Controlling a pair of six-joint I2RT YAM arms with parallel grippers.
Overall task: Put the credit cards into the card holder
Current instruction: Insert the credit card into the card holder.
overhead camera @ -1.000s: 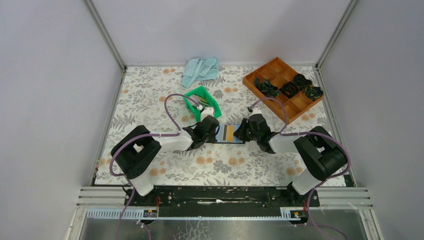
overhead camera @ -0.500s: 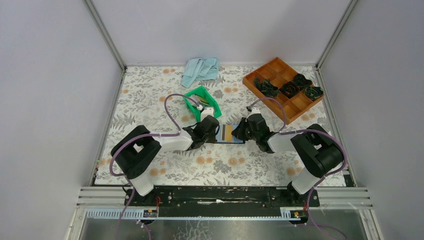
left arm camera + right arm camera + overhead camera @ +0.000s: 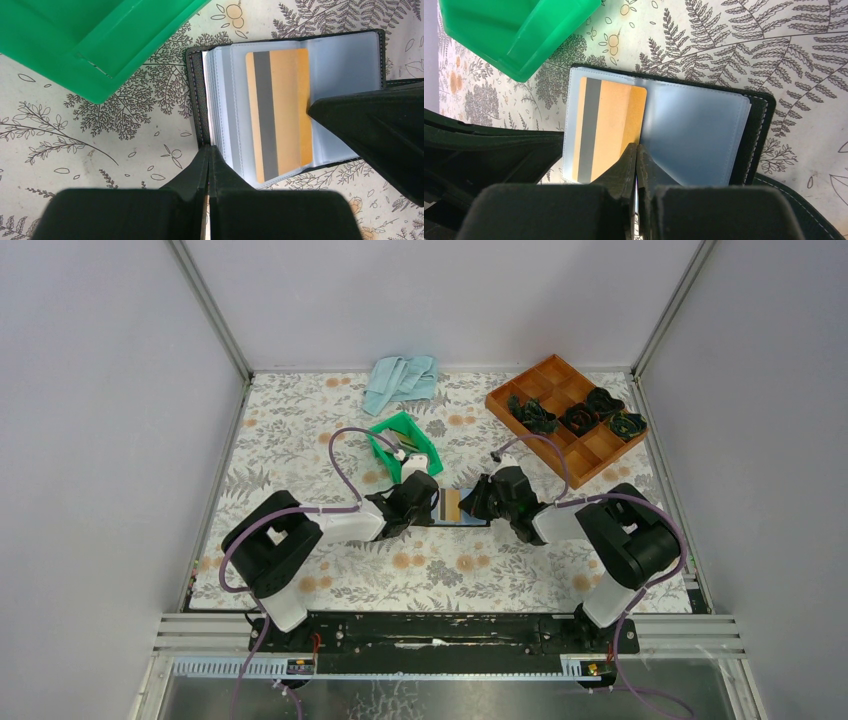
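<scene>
Open black folding card holder w/ clear sleeves (image 3: 345, 65) lies just beside green plastic bin (image 3: 100, 45). L gripper (image 3: 209, 155), clenched, pins its bin-side edge, prob. to steady it. R gripper (image 3: 637, 152), also clenched, nudges orange-gold striped credit card (image 3: 611, 120) into a sleeve.

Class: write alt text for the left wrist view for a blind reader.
An open black card holder lies on a floral cloth, an orange, grey-striped card among its clear sleeves. The shut left gripper rests at its edge, a green bin nearby.
</scene>
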